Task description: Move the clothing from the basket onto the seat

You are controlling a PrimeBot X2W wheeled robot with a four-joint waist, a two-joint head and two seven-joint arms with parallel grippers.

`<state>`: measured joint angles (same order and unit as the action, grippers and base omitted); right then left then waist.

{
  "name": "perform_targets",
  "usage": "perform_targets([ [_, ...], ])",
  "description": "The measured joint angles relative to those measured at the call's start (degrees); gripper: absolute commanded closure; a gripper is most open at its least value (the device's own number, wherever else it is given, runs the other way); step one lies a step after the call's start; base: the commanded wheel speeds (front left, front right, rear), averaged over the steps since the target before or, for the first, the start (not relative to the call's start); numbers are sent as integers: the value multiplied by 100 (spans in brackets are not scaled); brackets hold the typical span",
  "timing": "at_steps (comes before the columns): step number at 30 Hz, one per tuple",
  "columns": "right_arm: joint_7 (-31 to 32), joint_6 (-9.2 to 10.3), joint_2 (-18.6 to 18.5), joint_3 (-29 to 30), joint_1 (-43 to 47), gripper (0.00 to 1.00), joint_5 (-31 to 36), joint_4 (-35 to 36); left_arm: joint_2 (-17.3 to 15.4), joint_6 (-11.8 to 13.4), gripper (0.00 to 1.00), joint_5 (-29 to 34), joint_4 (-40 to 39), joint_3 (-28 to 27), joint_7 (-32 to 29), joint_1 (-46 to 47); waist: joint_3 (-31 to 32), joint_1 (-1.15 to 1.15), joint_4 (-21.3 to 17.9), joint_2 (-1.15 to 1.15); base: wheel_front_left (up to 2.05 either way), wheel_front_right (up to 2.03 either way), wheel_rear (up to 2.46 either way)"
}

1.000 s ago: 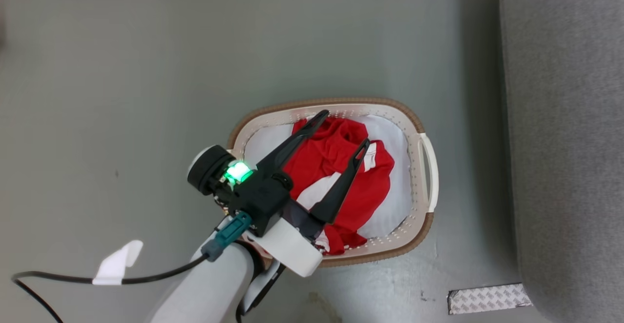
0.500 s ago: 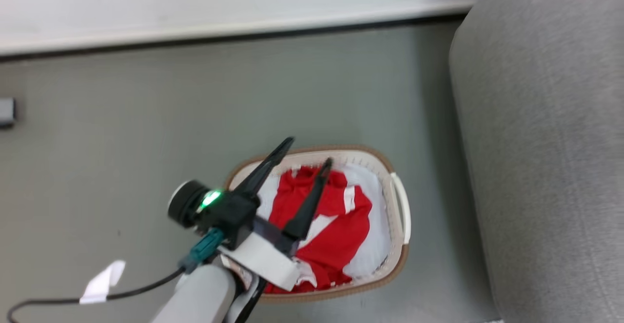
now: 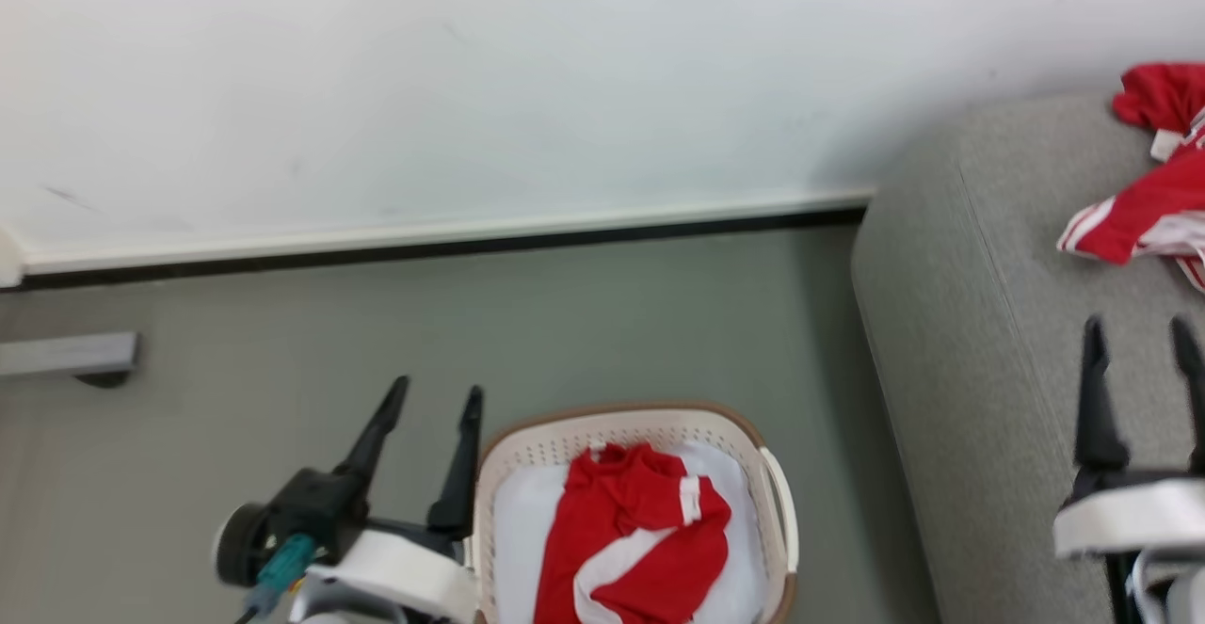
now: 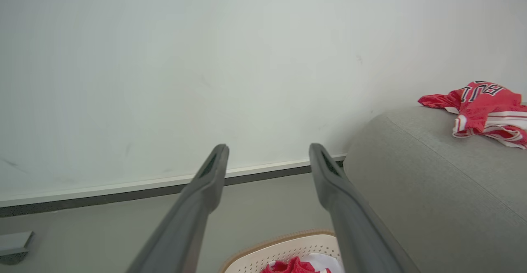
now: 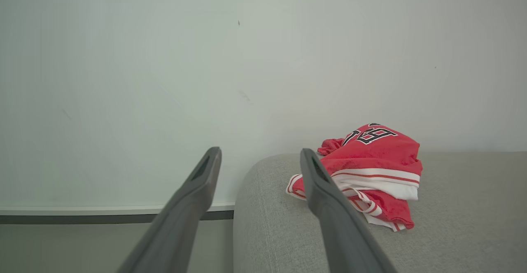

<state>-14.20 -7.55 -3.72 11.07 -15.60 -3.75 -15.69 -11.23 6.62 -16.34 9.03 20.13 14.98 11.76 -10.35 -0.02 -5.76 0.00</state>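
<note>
Beside the basket [image 3: 621,414], over the floor [image 3: 612,323], my left end effector [image 3: 436,391] hangs with its fingers apart and empty. My right end effector [image 3: 1134,328], likewise spread and empty, hovers over the seat [image 3: 960,342]. One red garment [image 3: 631,535] lies in the basket on the white liner [image 3: 522,530], while a jersey [image 5: 372,157] is heaped on the seat. Reaching in, I judge I could pinch the liner along with the garment and drag it out, or knock the rim and shove the basket. Its near end is cut off in the head view, so I cannot tell whether more clothing lies underneath.
</note>
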Motion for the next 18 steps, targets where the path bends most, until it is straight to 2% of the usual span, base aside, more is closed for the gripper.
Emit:
perform_targets([
  [4, -51, 0, 69, -301, 584, 0, -66, 350, 66, 102, 0, 43, -108, -466, 15, -321, 287, 0, 158, 0, 0, 0, 0],
  [9, -80, 0, 78, -683, 1152, 0, -116, 388, 181, 147, 0, 223, -267, -1068, 15, -901, 618, 0, 300, 0, 0, 0, 0],
  [13, -83, 0, 88, -956, 1435, 0, -214, 387, 301, 31, 0, 383, -250, -1459, 15, -1337, 871, 0, 381, 0, 0, 0, 0],
  [18, -83, 0, 90, -1078, 1710, 0, -356, 338, 445, -241, 0, 532, -196, -1680, 15, -1624, 1109, 0, 489, 0, 0, 0, 0],
])
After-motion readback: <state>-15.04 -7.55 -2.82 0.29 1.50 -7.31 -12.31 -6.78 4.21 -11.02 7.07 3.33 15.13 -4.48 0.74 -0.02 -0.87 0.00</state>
